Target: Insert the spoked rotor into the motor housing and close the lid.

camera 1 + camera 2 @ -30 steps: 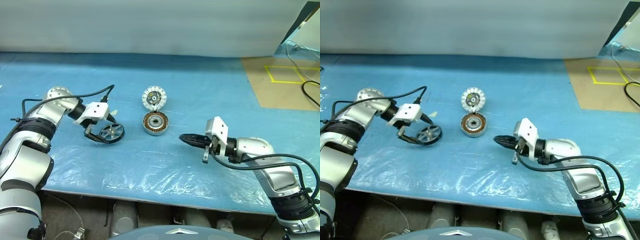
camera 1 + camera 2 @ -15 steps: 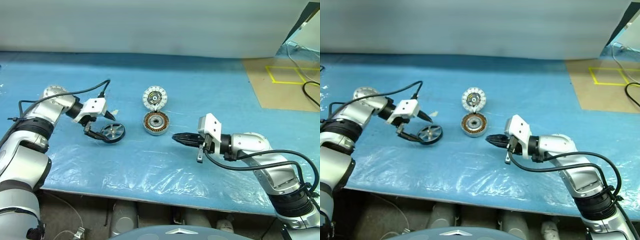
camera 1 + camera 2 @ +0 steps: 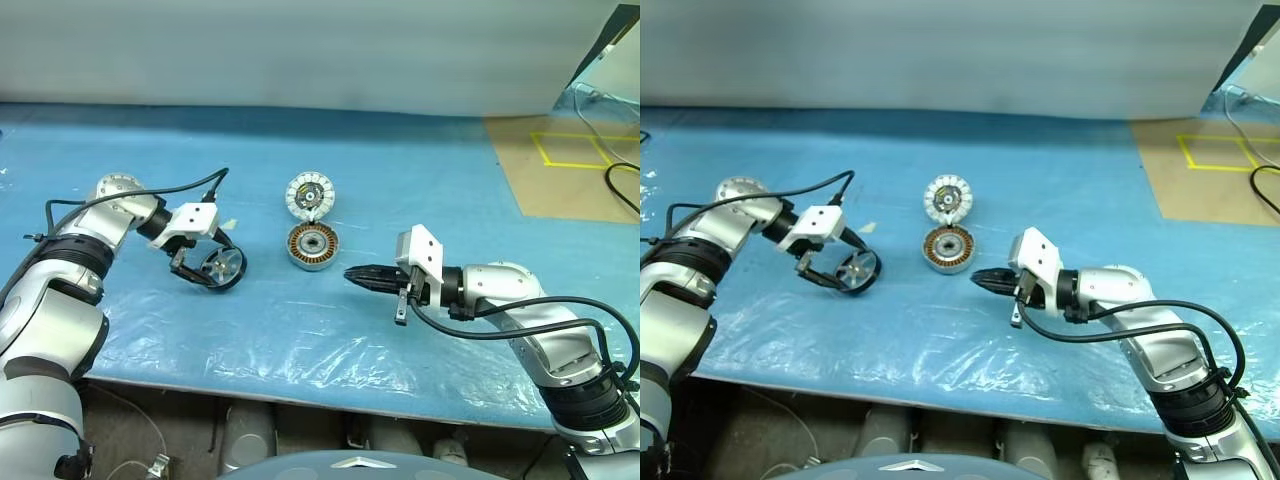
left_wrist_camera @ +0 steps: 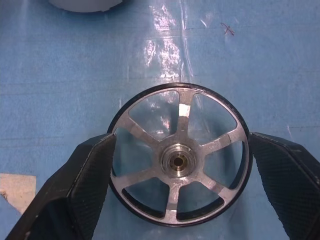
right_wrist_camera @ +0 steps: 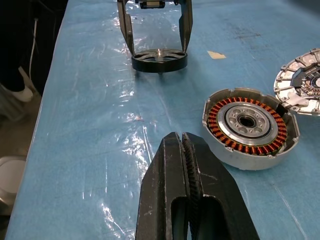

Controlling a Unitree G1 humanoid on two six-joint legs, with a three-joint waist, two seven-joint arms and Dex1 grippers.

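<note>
Nearest, the right gripper (image 3: 350, 273) lies low over the blue desk (image 3: 400, 190), its ribbed black jaws pressed together and empty, pointing at the housing (image 3: 311, 245), a round grey metal cup lying flat with its open side up, showing copper coils and a shiny hub. To the left the rotor (image 4: 179, 156), a flat black ring with shiny spokes, is held above the crinkly clear plastic (image 3: 300, 345) between the spread jaws of the left gripper (image 3: 205, 262). Farthest, the lid (image 3: 308, 193) lies just behind the housing, white teeth up.

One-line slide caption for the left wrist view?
Open left gripper holds the spoked rotor above the blue mat.
</note>
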